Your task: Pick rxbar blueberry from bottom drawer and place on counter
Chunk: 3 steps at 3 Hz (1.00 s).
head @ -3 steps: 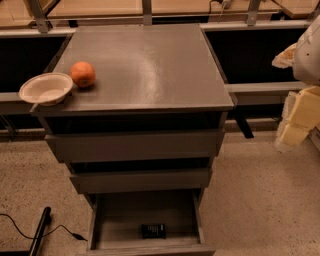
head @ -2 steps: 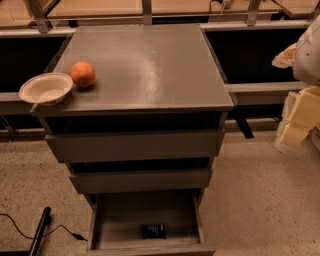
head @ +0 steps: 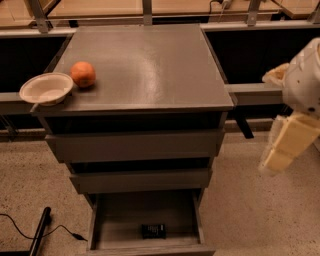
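Note:
The rxbar blueberry point(head: 153, 230) is a small dark bar lying flat on the floor of the open bottom drawer point(head: 198, 222), near its front. The counter point(head: 150, 65) is the broad grey-brown cabinet top above the three drawers. My gripper point(head: 276, 159) hangs at the right edge of the camera view, off to the right of the cabinet at about the height of the top drawer. It is well away from the bar and holds nothing that I can see.
An orange point(head: 83, 74) and a pale bowl point(head: 46, 88) sit at the counter's left edge. The two wider drawers point(head: 135, 146) above stand slightly pulled out. A black cable and a dark bar point(head: 40, 237) lie on the speckled floor at the lower left. Pale wooden tabletops point(head: 100, 7) run behind.

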Motion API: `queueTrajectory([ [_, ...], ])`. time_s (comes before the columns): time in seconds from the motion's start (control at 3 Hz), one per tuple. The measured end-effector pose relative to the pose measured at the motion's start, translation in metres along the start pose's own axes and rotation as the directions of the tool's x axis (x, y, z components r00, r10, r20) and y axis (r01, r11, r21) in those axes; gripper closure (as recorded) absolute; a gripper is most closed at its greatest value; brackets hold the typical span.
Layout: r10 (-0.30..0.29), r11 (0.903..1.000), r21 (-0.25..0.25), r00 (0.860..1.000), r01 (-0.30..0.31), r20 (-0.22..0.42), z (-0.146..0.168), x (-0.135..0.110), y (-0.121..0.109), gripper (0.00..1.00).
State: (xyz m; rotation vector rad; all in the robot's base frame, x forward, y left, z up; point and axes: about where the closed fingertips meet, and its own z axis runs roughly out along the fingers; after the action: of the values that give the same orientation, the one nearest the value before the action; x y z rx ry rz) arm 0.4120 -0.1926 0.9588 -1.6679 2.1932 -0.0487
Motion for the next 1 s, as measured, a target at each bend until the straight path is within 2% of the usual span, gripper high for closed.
queueTrajectory([
  [0.33, -0.012, 0.9987, 0.05, 0.994, 0.006, 0.108, 0.006, -0.012, 0.053, 0.0],
  [0.67, 0.027, 0.9973, 0.064, 0.987, -0.038, 0.158, 0.02, 0.001, 0.071, 0.0],
  [1.0, -0.003, 0.9961, 0.088, 0.992, -0.008, 0.124, 0.011, -0.003, 0.063, 0.0],
])
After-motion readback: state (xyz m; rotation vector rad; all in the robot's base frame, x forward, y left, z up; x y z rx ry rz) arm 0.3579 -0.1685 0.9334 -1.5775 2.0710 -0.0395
